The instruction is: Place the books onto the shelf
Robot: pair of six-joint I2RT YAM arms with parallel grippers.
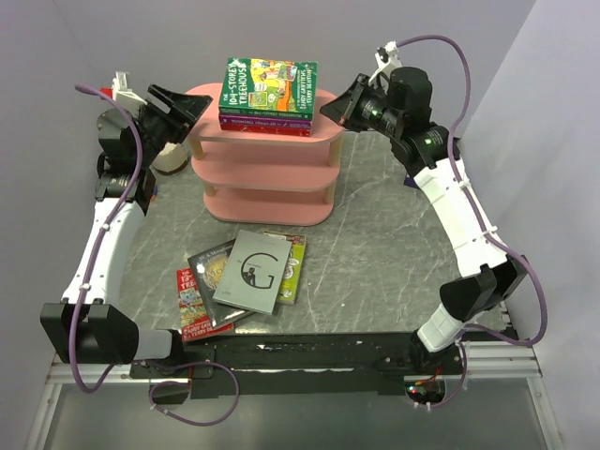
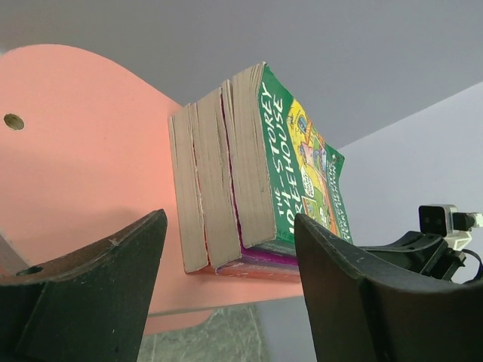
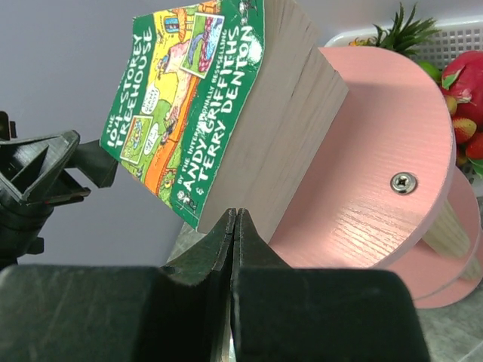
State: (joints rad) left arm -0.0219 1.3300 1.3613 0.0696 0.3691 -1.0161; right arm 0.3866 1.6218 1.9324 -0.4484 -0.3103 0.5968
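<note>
Table (image 1: 394, 253) is carrying the pink shelf (image 1: 267, 176) at back centre. Three books (image 1: 267, 94) are lying stacked flat on its top board, green cover up. Other books (image 1: 246, 277) are lying in a loose pile on the table in front, grey one uppermost. Left gripper (image 1: 195, 105) is hovering wide open at the stack's left end. Right gripper (image 3: 235, 215) is sitting pinched closed, empty, just beside the right end.

The 2 arms rise from their bases at the near edge and reach away, elbows bowed outward, wrists turned inward so the grippers face each other. The left gripper (image 1: 190, 105) points right, its 2 fingers (image 2: 113, 279) spread wide, clamping nothing. The right gripper (image 1: 328, 106) points left, its fingers (image 3: 204, 256) pressed flat together, gripping nothing.
</note>
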